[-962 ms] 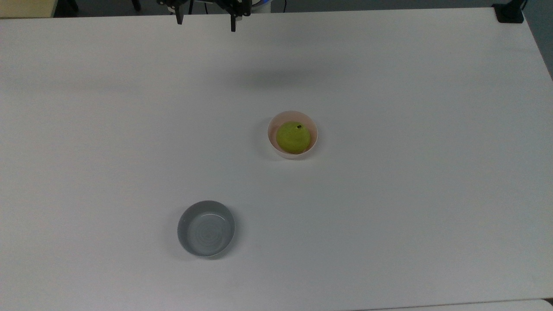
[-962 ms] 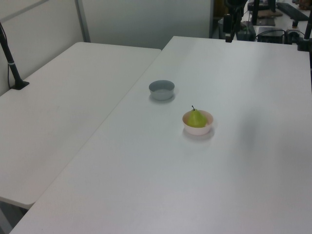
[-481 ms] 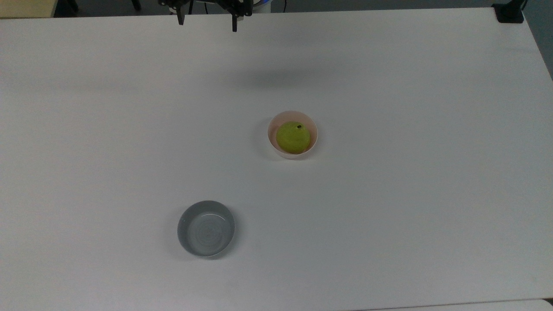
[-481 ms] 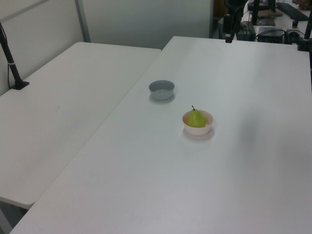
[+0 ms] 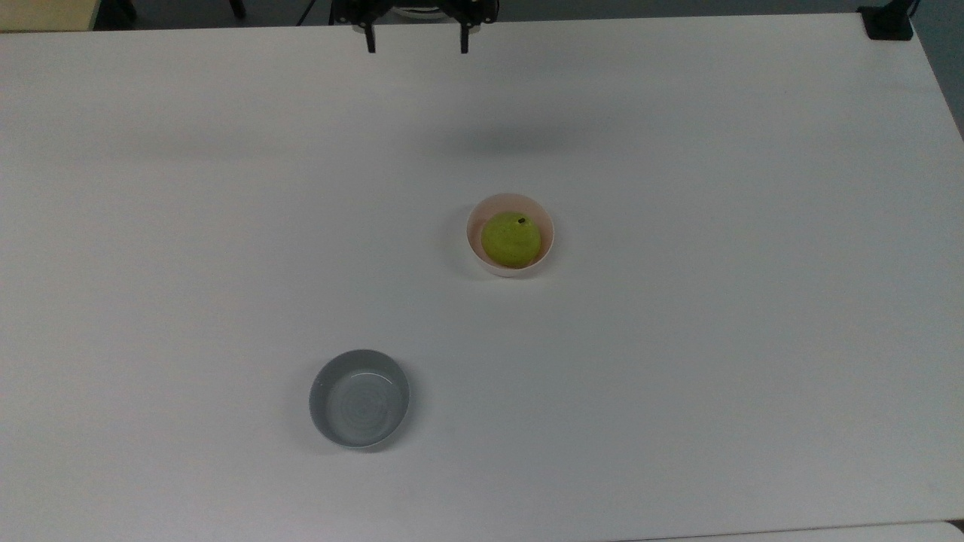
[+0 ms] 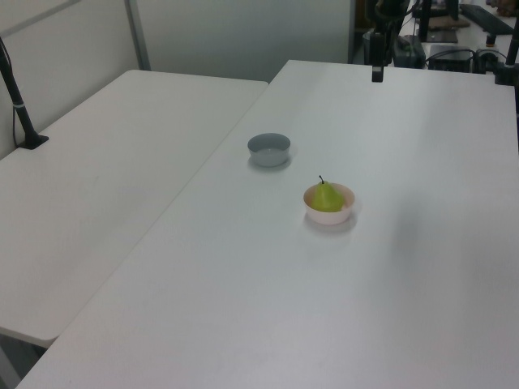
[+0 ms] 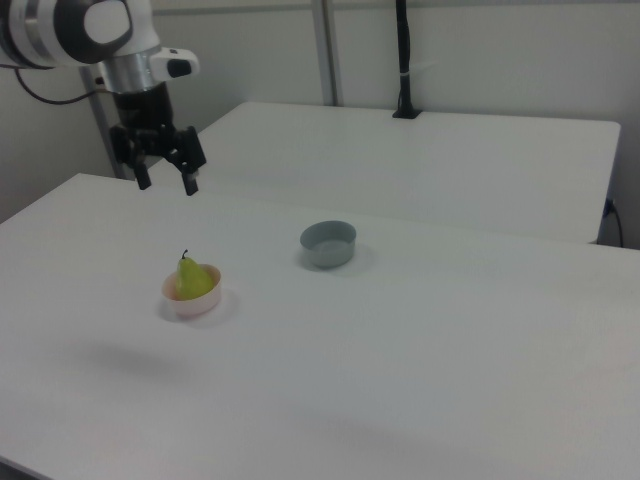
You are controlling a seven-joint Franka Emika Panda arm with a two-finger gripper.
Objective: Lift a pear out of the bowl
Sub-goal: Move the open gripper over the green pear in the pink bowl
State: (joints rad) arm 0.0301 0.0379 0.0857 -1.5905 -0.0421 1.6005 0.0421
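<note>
One pear (image 5: 510,239), sits in pink bowl (image 5: 476,242), mid table (image 5: 678,339). Two bowls: second one grey (image 5: 359,398), empty, well apart. Gripper (image 5: 416,47) high up, far off, fingers spread, holding nothing. Nothing blocks pear.

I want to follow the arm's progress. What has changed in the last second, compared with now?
The open gripper shifted toward the top view's right along the table's far edge, empty. It took hold of nothing. The pear stayed in the pink bowl, and the grey bowl kept its place.
</note>
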